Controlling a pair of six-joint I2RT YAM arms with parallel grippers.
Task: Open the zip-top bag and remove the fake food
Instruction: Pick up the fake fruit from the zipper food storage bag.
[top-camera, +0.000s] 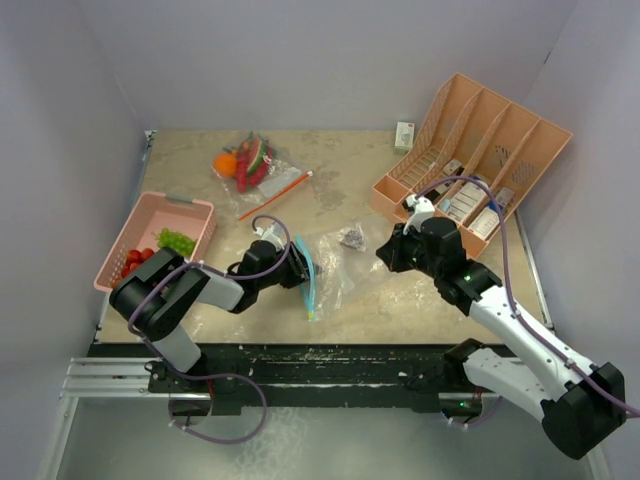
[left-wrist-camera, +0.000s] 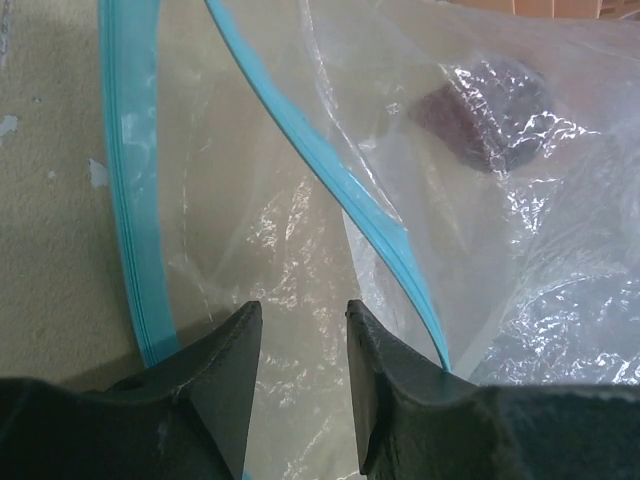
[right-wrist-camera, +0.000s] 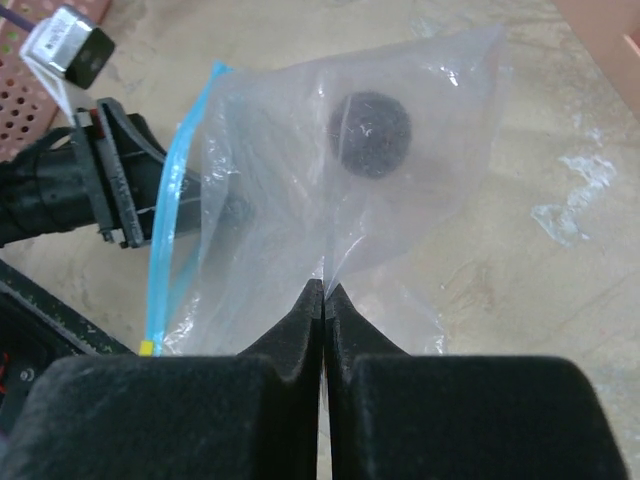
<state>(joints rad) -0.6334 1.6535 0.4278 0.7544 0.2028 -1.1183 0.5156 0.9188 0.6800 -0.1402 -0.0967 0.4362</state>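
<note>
k: jaw state?
me: right gripper (right-wrist-camera: 323, 290) was pinched fully together on the film of the clear plastic zip-top bag (right-wrist-camera: 440, 150), on the side away from its blue zip strip (right-wrist-camera: 170, 200). left gripper (left-wrist-camera: 300, 310) had its jaws apart by a narrow gap. it sat at the bag mouth with one half of the strip on either side. film showed through the gap. i couldn't tell whether the fingers touched it.
k: so the mouth was open?
me: yes, the two halves of the strip stood parted in the left wrist view.
k: food?
me: one round dark purple plastic plum (right-wrist-camera: 370, 133) was inside the bag, between the two grippers. red plastic strawberries (top-camera: 134, 260) and a lumpy green plastic piece (top-camera: 176, 240) lay in the pink perforated plastic basket (top-camera: 120, 240) on the left side. an orange plastic fruit (top-camera: 226, 163), a watermelon slice (top-camera: 257, 150) and a red chili (top-camera: 250, 178) were heaped at the far edge of the beige table (top-camera: 400, 305), well apart from the bag.
k: anything else?
me: peach slotted plastic organiser (top-camera: 500, 110) at the far right with white boxes (top-camera: 460, 205) in it, just beyond the right arm.
</note>
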